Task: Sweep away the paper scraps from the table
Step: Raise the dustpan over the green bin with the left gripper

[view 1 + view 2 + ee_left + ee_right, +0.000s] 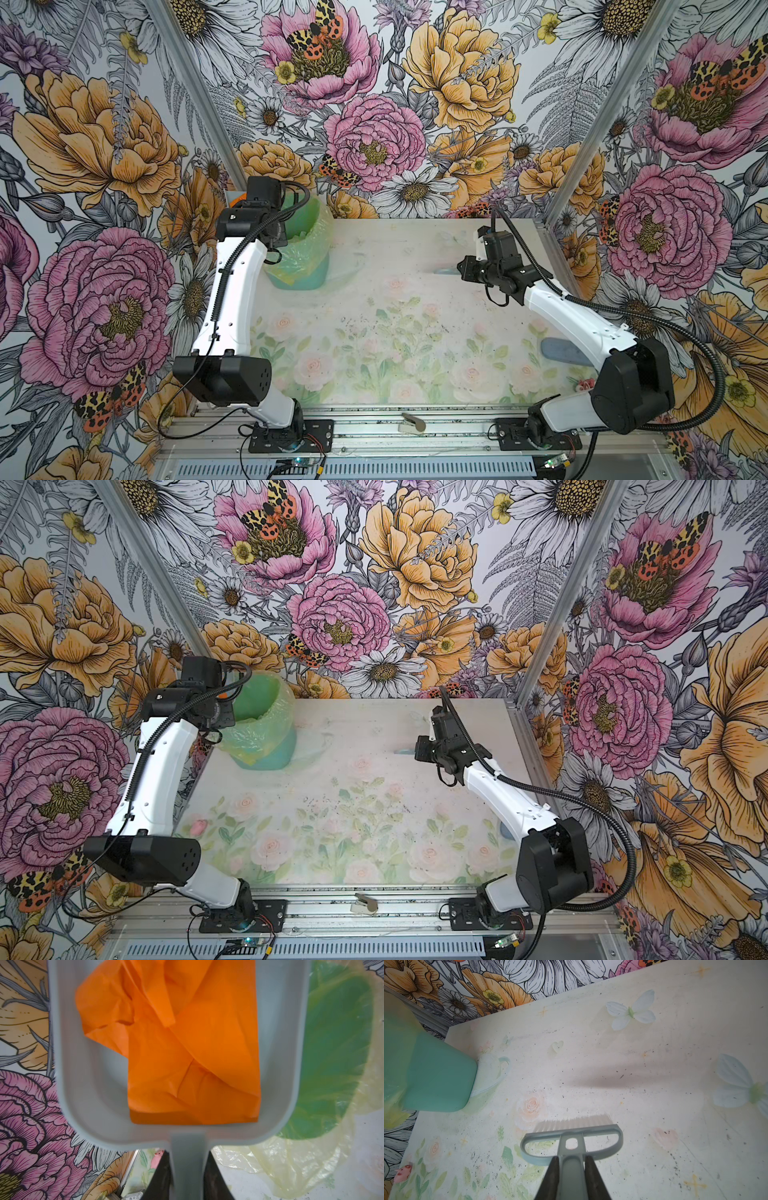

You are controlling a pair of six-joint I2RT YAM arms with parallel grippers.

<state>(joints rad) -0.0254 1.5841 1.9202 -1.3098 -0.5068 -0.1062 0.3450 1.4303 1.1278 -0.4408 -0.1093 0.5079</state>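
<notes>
In the left wrist view my left gripper (188, 1157) is shut on the handle of the grey-blue dustpan (68, 1084). A crumpled orange paper scrap (187, 1053) fills most of the pan. The pan hangs beside the open mouth of the green bin (336, 1053). In both top views that gripper is hidden under its own wrist at the bin (307, 249). My right gripper (572, 1158) is shut on the handle of the brush (571, 1132), bristles well above the table (654, 1043) at the back right (446, 272). No loose scrap shows near the brush.
The green bin (266, 729) with its pale plastic liner stands at the back left. A grey-blue oval piece (561, 351) lies under the right arm. Dark specks dot the table's middle (374, 324). A small beige clip (411, 424) sits on the front rail.
</notes>
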